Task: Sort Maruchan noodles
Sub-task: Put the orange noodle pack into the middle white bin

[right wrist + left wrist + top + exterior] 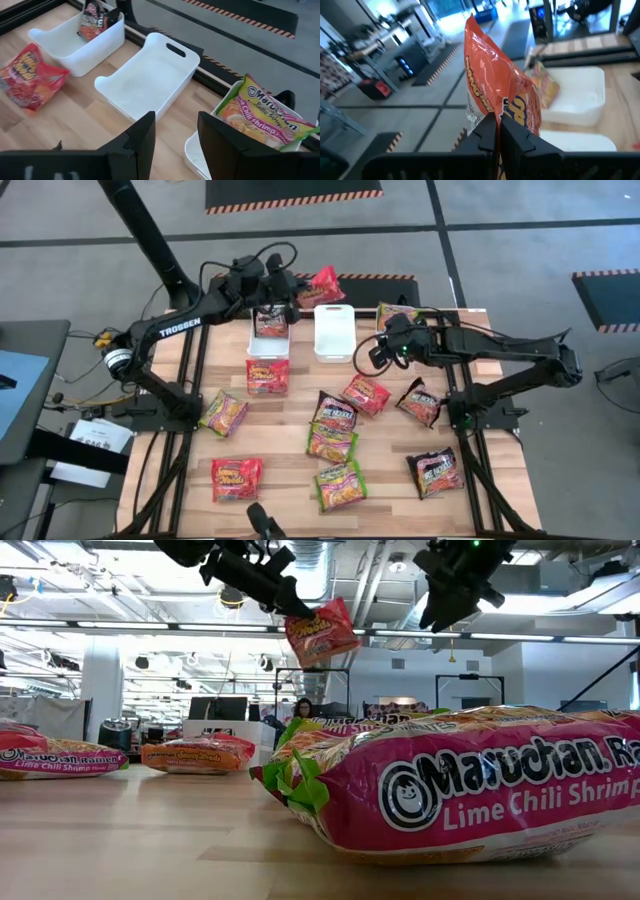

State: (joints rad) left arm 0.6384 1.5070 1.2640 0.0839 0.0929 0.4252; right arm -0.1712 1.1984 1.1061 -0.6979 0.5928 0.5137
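My left gripper (pixel 298 288) is raised above the table's far edge, behind the white bins, and is shut on a red-orange Maruchan packet (pixel 323 283). In the low view that packet (pixel 321 633) hangs high above the table. My right gripper (pixel 366 360) hovers open over the wood beside the middle bin (pixel 150 80), with nothing between its fingers. The left bin (pixel 75 37) holds a dark packet (pixel 95 20). The right bin (pixel 197 150) holds a green packet (pixel 260 115). Several more packets lie flat on the table, among them a red one (pixel 267 375) and a dark one (pixel 336 412). My left gripper pinches the red-orange packet between its two fingers (pixel 487 132) at one end (pixel 492 107). The fingers reach roughly level from the table's left. The packet sticks out past the fingertips, tilted and drooping a little, lifted clear of the table and bins.
Three white bins stand in a row along the far edge. Loose packets cover the table's middle and near part, such as a green one (pixel 340 485) and a red one (pixel 237 477). A large packet (pixel 470 790) lies right before the low camera.
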